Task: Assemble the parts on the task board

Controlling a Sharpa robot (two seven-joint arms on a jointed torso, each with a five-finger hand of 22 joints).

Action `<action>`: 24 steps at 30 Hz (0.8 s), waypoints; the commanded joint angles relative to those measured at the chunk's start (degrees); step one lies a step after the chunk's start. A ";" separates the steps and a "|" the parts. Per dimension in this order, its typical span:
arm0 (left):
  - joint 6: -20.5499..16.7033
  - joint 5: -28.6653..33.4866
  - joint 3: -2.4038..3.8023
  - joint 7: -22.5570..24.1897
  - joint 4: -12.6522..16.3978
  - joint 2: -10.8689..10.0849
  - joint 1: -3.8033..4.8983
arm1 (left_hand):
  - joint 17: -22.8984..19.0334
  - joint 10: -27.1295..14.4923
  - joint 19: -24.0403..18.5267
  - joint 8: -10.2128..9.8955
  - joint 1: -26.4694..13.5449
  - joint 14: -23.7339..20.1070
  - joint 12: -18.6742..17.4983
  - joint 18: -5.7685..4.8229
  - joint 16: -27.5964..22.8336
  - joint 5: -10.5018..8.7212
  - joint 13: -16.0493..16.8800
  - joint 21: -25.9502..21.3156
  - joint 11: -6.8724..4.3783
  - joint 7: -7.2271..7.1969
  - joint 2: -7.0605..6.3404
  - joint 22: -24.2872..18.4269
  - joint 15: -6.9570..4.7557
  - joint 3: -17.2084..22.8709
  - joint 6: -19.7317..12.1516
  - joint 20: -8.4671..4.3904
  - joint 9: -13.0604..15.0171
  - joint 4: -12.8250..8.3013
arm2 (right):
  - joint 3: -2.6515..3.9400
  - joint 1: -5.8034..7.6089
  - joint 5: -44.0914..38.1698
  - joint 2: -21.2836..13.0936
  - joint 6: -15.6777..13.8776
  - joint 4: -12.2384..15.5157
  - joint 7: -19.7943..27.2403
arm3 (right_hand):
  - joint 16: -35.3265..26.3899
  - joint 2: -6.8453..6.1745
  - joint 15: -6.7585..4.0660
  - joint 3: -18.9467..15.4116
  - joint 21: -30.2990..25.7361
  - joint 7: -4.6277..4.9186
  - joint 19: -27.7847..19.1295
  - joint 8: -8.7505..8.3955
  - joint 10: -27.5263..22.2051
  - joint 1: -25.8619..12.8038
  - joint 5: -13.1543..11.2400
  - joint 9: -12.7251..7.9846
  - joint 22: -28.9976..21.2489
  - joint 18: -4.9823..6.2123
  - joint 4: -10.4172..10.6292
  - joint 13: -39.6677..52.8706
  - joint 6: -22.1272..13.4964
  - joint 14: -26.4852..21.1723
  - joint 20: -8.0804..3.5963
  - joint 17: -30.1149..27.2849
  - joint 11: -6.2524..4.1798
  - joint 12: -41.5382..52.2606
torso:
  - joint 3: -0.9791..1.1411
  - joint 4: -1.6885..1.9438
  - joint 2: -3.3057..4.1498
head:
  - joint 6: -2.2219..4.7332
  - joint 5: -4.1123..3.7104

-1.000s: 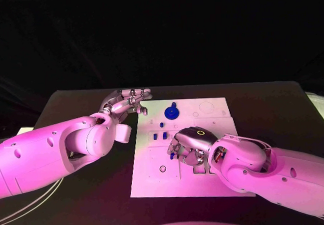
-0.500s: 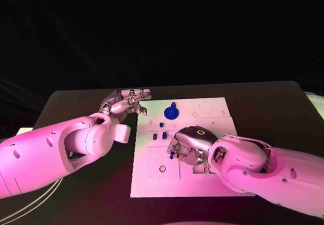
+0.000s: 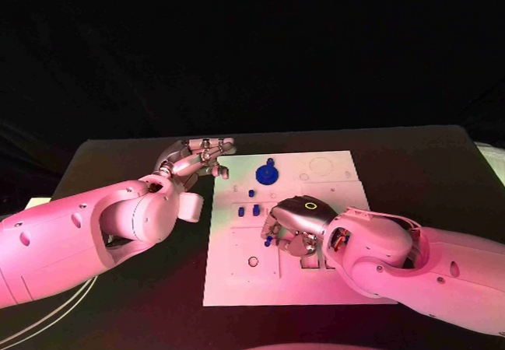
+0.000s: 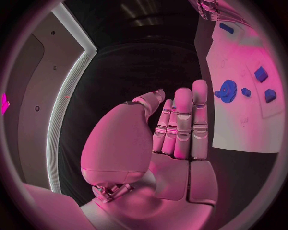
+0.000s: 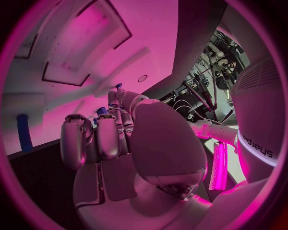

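Black tabletop point(image 3: 117, 161) under magenta light carries the white rectangular task board point(image 3: 241, 280) at its middle. On the board's far half lies a round blue toothed gear point(image 3: 267, 175), with small blue block parts point(image 3: 246, 212) just nearer the robot; the left wrist view shows the same gear point(image 4: 227, 89) and blocks point(image 4: 261, 74) on the white plate point(image 4: 240, 124).

The left hand point(image 3: 196, 159) hovers off the board's far left corner, above the bare table, beside the plate but apart from the gear. In its wrist view the left hand point(image 4: 174, 129) is released: its silver fingers point(image 4: 199, 110) stand straight and side by side, the palm holding nothing.

The right hand point(image 3: 297, 229) is down over the board's middle, palm turned to the plate, fingers bent toward it. A small blue part point(image 3: 267, 241) shows at its fingertips in the head view; the right wrist view shows a blue tip point(image 5: 119, 86) at the fingertips of the right hand point(image 5: 114, 139) against the board point(image 5: 150, 28), so the hand appears to pinch that piece.
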 commanded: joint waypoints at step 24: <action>1.45 0.23 0.03 -0.07 0.02 0.07 0.00 | -0.10 -0.63 -0.13 0.36 0.31 -0.41 0.34 1.12 -0.20 -0.22 -0.07 -0.38 0.01 0.11 0.03 -0.09 0.06 -0.19 -0.20 -0.07 -0.08 -0.30 | -0.35 -0.09 -2.29 0.75 3.12 -1.00 -2.36 | -0.54 -3.47 1.87 -4.68 -0.83 1.98 -0.88 -0.22 -8.07 -6.87 1.87 -1.79 0.70 1.08 1.16 -0.62 -7.86 1.57 1.72 -1.48 2.10 0.17 | 0.02 0.03 -0.03 | -0.07 -0.21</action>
